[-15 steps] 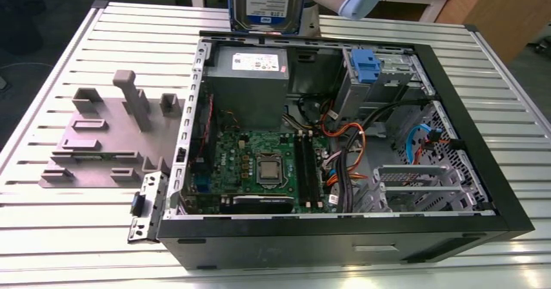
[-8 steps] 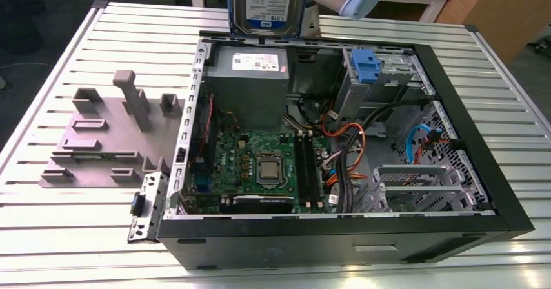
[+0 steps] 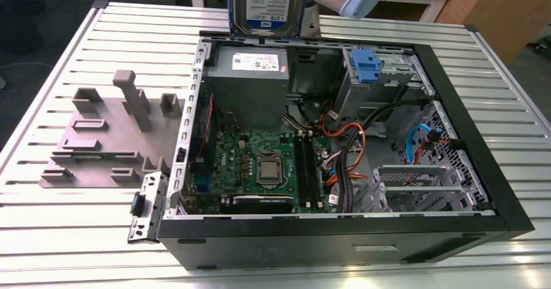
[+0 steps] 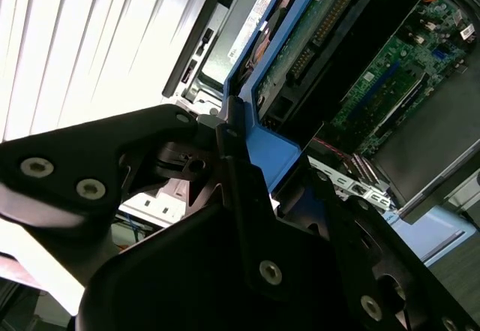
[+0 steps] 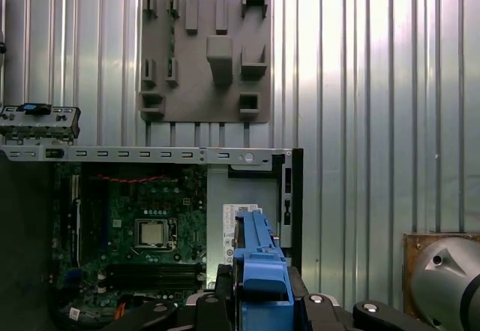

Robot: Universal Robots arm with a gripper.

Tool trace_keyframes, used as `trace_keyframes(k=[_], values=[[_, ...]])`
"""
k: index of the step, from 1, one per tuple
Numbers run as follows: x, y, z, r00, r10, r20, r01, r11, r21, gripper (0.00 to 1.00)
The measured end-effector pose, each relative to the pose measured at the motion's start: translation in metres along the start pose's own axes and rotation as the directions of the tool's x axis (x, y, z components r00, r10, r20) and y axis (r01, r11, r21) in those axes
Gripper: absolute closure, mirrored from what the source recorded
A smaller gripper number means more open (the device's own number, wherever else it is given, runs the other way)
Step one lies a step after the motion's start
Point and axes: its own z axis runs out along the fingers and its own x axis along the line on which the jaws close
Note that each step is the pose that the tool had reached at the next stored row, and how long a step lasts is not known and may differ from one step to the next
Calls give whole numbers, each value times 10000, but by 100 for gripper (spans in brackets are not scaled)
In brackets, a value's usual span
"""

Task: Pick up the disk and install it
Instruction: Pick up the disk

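Above the far rim of the open computer case (image 3: 314, 40), the disk (image 3: 268, 5) is held upright, clamped by its blue rail in the hand (image 5: 261, 290), and is best carried squarely, clear of the case wall and the orange cables (image 3: 344, 131).

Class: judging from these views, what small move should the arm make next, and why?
Probably shift toward the exterior view's right: the gripper holds the disk upright above the grey box, while the drive cage lies that way.
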Motion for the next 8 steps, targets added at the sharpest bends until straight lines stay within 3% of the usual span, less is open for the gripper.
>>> trace_keyframes(k=[8], values=[[72, 0, -1, 10000, 1, -1, -1, 10000, 0, 64]])
